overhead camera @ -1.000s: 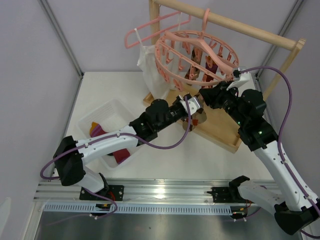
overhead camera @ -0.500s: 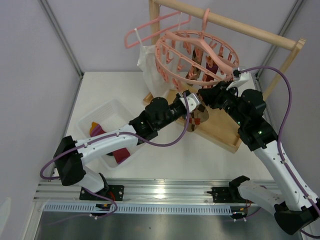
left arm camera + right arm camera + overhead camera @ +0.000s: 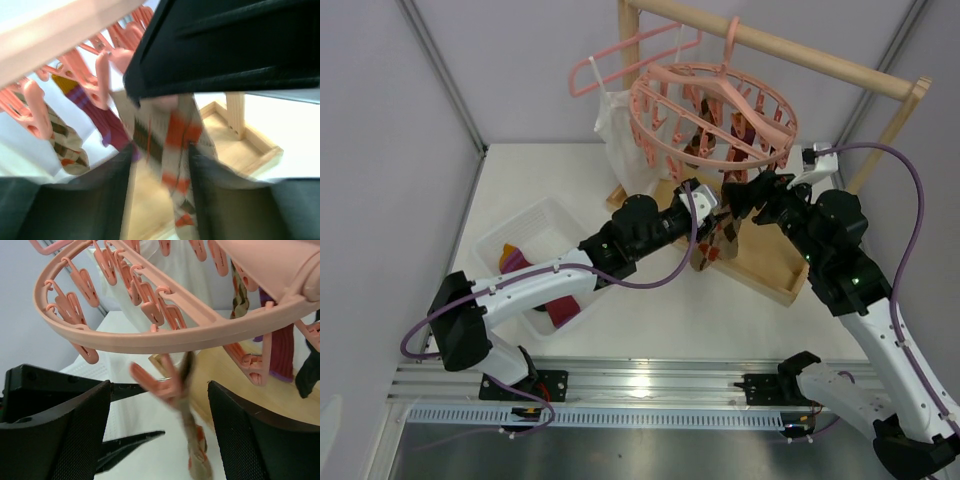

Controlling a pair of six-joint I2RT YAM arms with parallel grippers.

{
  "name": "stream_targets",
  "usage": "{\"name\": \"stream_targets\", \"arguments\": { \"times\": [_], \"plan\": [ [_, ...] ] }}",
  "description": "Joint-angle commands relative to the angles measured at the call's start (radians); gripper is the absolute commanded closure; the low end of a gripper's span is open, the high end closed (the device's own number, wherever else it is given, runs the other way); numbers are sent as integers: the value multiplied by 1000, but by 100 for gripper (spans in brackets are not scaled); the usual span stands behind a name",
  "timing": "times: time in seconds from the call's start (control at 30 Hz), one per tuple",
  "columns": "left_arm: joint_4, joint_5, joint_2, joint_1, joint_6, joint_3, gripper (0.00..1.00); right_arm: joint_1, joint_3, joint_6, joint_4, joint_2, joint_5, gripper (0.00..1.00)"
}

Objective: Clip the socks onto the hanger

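Wrapping up this clip step: sock hangs from a clip on the hanger, left claw spread around sock, right claw spread around clip. Next I'd back the left off and close the right at the clip again.

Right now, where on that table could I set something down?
Bare tabletop lies behind the white bin toward the back-left corner, and in front between the wooden stand's base and the metal rail. It's crowded under the round pink hanger, where the left arm and right arm meet around the argyle sock.
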Motion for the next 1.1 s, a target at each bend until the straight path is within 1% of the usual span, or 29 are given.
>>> {"name": "stream_targets", "arguments": {
  "times": [0.0, 0.03, 0.07, 0.1, 0.13, 0.17, 0.23, 0.3, 0.33, 0.37, 0.4, 0.43, 0.47, 0.5, 0.57, 0.63, 0.67, 0.7, 0.8, 0.9, 1.07],
  "plan": [
    [-9, 46, -2, -7, -96, 33, 45, 0, 48, -59, -28, -32, 47, 20],
    [-35, 46, -14, -7, -112, 31, 26, 0, 51, -70, -34, -35, 47, 20],
    [-50, 46, -24, -7, -138, 33, 18, 0, 63, -79, -43, -37, 44, 20],
    [-66, 40, -36, -7, -150, 28, 12, 0, 69, -99, -59, -37, 42, 21],
    [-81, 37, -66, -7, -162, 27, 3, -2, 74, -113, -65, -38, 39, 21],
    [-113, 31, -85, -6, -190, 21, 0, -2, 84, -125, -79, -38, 29, 21],
    [-158, -1, -122, -6, -219, 14, 0, -2, 92, -157, -89, -40, 21, 23],
    [-251, -20, -175, -3, -259, 25, 0, -2, 101, -177, -100, -37, 6, 24],
    [-288, -52, -192, 8, -274, 30, 0, 0, 103, -196, -102, -35, -31, 26],
    [-369, -50, -223, 17, -325, 37, 1, 0, 106, -205, -102, -35, -51, 28],
    [-408, -47, -240, 26, -346, 56, 0, 0, 109, -210, -102, -31, -72, 29],
    [-443, -32, -255, 58, -372, 62, 0, -2, 112, -219, -100, -28, -127, 31],
    [-507, -24, -284, 78, -421, 85, 0, 0, 117, -225, -100, -22, -158, 32],
    [-535, 9, -297, 98, -443, 94, 0, -2, 120, -228, -102, -15, -189, 32],
    [-599, 72, -327, 199, -504, 129, 0, 1, 126, -233, -102, 20, -273, 35],
    [-630, 129, -337, 248, -534, 146, 0, 4, 120, -233, -90, 38, -338, 35],
    [-643, 134, -340, 272, -543, 168, 0, 6, 115, -230, -70, 49, -347, 36],
    [-665, 137, -338, 307, -541, 192, 1, 16, 112, -227, -60, 58, -350, 36],
    [-693, 148, -317, 365, -534, 253, 1, 50, 94, -231, -18, 93, -343, 36],
    [-684, 193, -294, 407, -544, 298, 1, 78, 77, -242, 25, 130, -306, 36],
    [-626, 252, -216, 417, -547, 359, 0, 70, 29, -230, 85, 158, -159, 36]
  ]
}}
